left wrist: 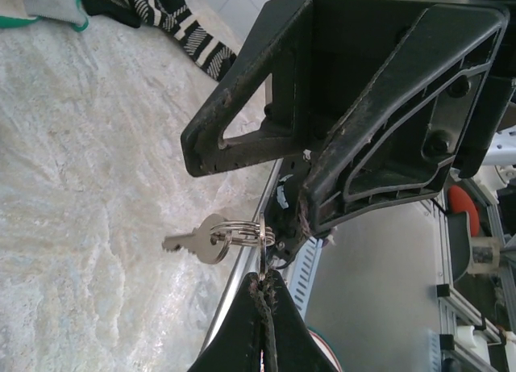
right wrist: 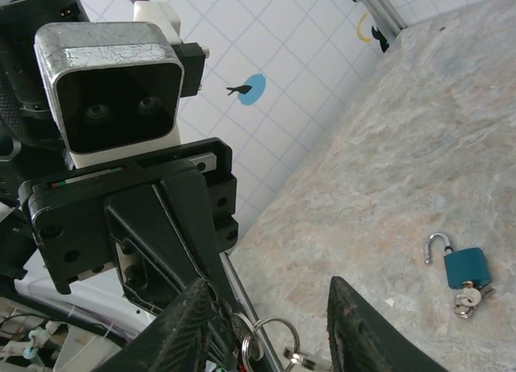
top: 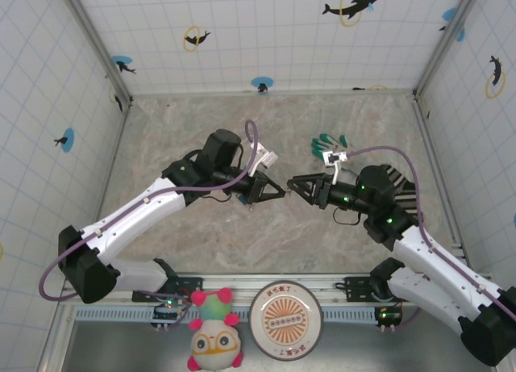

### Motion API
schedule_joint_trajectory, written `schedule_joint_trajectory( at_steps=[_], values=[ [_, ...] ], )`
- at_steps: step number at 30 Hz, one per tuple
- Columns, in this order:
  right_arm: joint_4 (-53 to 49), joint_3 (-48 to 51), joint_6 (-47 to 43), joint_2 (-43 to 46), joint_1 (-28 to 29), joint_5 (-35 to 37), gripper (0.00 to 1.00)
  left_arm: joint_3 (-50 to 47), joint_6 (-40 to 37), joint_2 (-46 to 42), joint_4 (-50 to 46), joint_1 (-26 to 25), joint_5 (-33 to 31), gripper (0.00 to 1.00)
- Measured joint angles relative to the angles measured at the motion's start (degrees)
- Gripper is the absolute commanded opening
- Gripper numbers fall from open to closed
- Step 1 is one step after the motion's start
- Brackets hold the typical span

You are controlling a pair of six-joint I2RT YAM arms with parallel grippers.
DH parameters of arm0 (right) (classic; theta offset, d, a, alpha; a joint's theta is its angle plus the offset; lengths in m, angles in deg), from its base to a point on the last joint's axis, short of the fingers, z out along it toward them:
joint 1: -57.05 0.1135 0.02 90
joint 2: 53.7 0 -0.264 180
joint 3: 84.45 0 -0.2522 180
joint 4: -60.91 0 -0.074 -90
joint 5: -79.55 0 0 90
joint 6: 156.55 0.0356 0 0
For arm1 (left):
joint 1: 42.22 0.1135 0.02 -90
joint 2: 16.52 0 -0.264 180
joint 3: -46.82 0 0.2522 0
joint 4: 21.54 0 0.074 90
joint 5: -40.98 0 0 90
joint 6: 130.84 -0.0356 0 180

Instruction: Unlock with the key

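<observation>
Silver key (left wrist: pixel 280 211), clamped in the closed left tool (left wrist: pixel 262 283), lies in line with its fingers, between the right tool's (right wrist: pixel 268 298) spread fingers; the blue padlock (right wrist: pixel 465 267) rests apart on the tabletop (right wrist: pixel 419 146).

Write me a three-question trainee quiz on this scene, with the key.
1. True or false: the blue padlock lies on the table with its shackle swung open.
2. Which gripper is shut? A) left gripper B) right gripper C) both
3. Fill in: a silver key hangs from a ____ at the left gripper's tips.
Key: 1 true; 2 A; 3 key ring.
</observation>
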Motion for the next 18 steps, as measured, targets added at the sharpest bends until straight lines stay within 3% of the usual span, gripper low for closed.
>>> schedule_joint_trajectory(
  at_steps=[7,13,18],
  values=[
    [1.25,-0.02,0.39,-0.57,1.03,-2.14,0.25,0.00,0.02,0.00,0.09,0.00,0.42,0.00],
    [1.27,0.00,0.26,-1.01,1.62,-2.91,0.24,-0.04,0.02,-0.02,0.92,0.00,0.92,0.00],
    [0.63,-0.02,-0.79,-0.98,1.57,-2.91,0.11,-0.04,0.04,-0.09,0.94,0.00,1.20,0.00]
  ],
)
